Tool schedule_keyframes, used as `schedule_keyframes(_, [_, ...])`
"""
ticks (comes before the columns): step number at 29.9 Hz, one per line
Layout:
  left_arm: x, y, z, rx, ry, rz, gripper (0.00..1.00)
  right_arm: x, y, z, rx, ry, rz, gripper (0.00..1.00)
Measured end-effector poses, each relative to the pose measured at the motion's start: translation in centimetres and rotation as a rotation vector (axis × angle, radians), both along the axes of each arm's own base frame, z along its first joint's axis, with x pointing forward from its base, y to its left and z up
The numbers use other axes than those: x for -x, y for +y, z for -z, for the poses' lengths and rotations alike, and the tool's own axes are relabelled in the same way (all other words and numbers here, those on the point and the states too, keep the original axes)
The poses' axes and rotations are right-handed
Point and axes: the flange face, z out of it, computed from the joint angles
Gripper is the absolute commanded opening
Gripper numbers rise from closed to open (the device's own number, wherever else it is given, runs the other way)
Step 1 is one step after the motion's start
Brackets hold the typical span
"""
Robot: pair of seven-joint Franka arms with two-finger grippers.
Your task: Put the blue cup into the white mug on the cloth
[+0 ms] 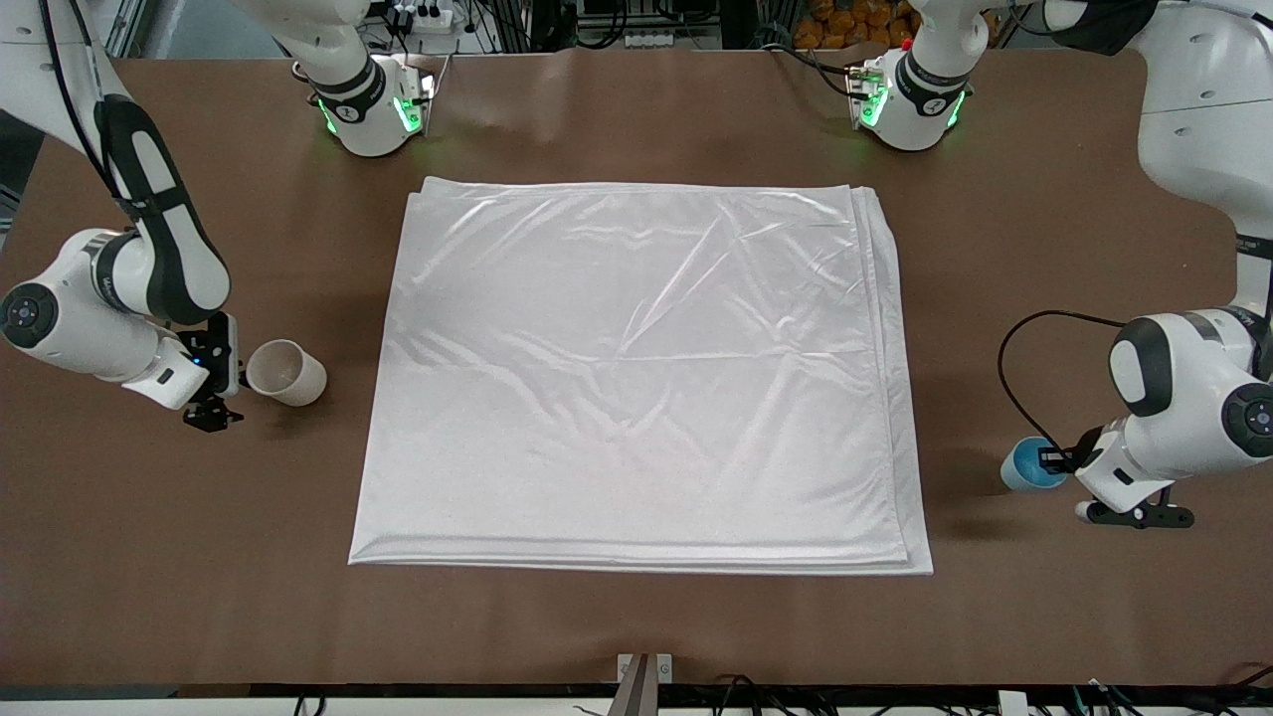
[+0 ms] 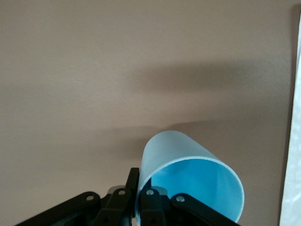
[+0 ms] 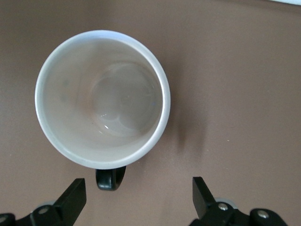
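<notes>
The white mug [image 1: 286,372] with a black handle [image 3: 110,178] sits on the bare table beside the cloth [image 1: 636,378], at the right arm's end. My right gripper [image 1: 227,383] is open right beside the mug. In the right wrist view its fingers [image 3: 75,195] stand wide apart on either side of the handle, touching nothing. My left gripper [image 1: 1054,459] is shut on the rim of the blue cup [image 1: 1027,465], one finger inside and one outside [image 2: 134,186]. The cup [image 2: 188,183] is held upright, low over the bare table at the left arm's end.
The folded white cloth covers the middle of the brown table [image 1: 636,626]. Its edge shows in the left wrist view [image 2: 294,141]. Both arm bases stand along the table edge farthest from the front camera.
</notes>
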Motion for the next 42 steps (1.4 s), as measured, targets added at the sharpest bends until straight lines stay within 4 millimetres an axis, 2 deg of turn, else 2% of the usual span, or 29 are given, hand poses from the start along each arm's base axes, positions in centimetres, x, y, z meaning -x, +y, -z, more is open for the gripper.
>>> schedule_keyframes(6, [0.1,1.7,-2.3,-0.004,-0.028,-0.024,0.00,0.7,-0.3,1.3,-0.003,0.011,0.008,0.94])
schedule_keyframes(10, [0.1,1.8,-2.8,-0.005,-0.034,-0.025,0.00,1.3,-0.8,2.2,-0.002,0.004,0.018,0.81])
schedule_keyframes(11, [0.1,1.8,-2.8,-0.005,-0.034,-0.025,0.00,1.4,-0.9,2.3,-0.002,0.003,0.019,0.74])
schedule_keyframes(14, [0.1,1.7,-2.8,-0.004,-0.031,-0.025,0.00,1.6,-1.0,2.5,-0.001,0.001,0.021,0.42])
schedule_keyframes(20, [0.2,1.7,-2.8,-0.003,-0.025,-0.024,0.00,1.7,-0.9,2.7,-0.003,0.003,0.006,0.02])
schedule_keyframes(27, [0.1,1.4,-3.8,-0.003,-0.032,-0.021,0.00,1.8,-0.8,2.7,-0.003,0.001,0.002,0.00])
schedule_keyframes(34, [0.3,1.2,-5.9,-0.004,-0.037,-0.022,0.00,1.2,-0.6,0.8,-0.009,-0.040,0.018,0.00])
schedule_keyframes(37, [0.5,1.0,-6.2,-0.001,-0.027,-0.025,0.00,0.6,0.7,-1.3,-0.030,-0.066,0.022,0.00])
schedule_keyframes(42, [0.7,0.5,-7.0,0.011,-0.012,-0.032,0.00,-0.2,5.7,-5.1,-0.055,-0.069,0.038,0.00])
